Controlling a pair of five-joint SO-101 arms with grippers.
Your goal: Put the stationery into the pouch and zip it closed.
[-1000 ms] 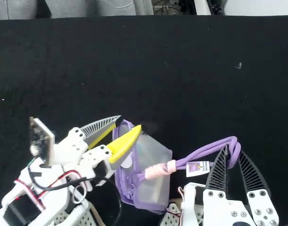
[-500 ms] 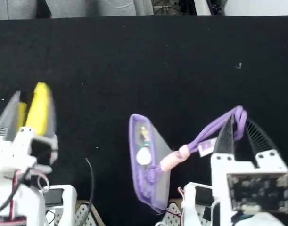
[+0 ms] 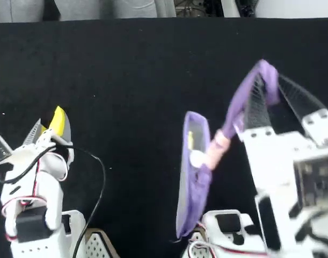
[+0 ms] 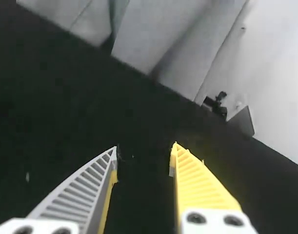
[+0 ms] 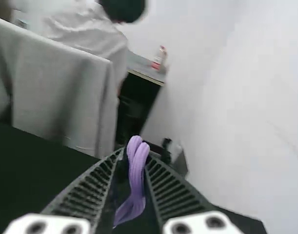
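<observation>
Pouch, purple with a clear face, stationery seen inside: hung by its strap, apparently off the worktop. The strap is pinched between the jaws of the right gripper, and the pouch's long axis is seen running up and down the high view, below those jaws and toward the left arm's side. Left gripper: jaws spread with nothing between them, well apart from the pouch; the zip's state cannot be told, and closing it is judged to require these jaws to be brought across to the pouch's long edge.
</observation>
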